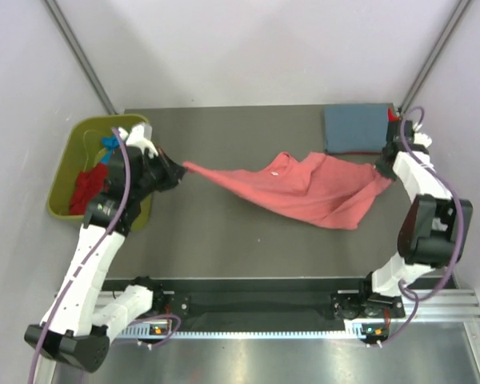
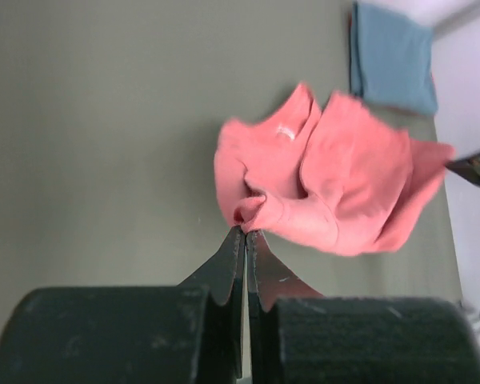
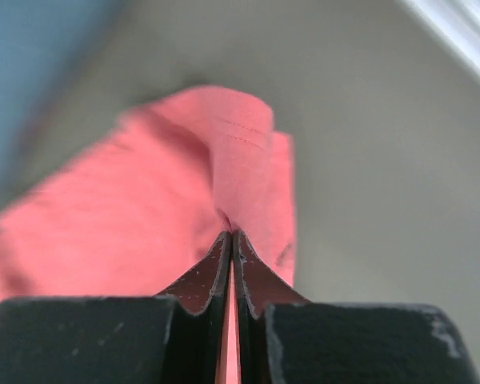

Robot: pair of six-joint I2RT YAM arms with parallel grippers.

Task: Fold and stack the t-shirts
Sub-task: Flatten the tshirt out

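One wrinkled salmon-pink t-shirt (image 1: pixel 304 192) is being held stretched over the counter (image 1: pixel 224 240), its ends being clenched by the left tool (image 2: pixel 246 232) and the right tool (image 3: pixel 230 234). One folded grey-blue t-shirt (image 1: pixel 354 128) is lying at the far right. One red t-shirt (image 1: pixel 84 190) and one blue t-shirt (image 1: pixel 110 144) are lying in one bin (image 1: pixel 64 172).

A dark grey-green tabletop (image 1: pixel 224 248) sits in a booth of plain pale walls (image 1: pixel 256 48); two dark struts (image 1: pixel 82 58) slant up the back corners; a ribbed metal rail (image 1: pixel 468 310) edges the near side; light is soft, even.
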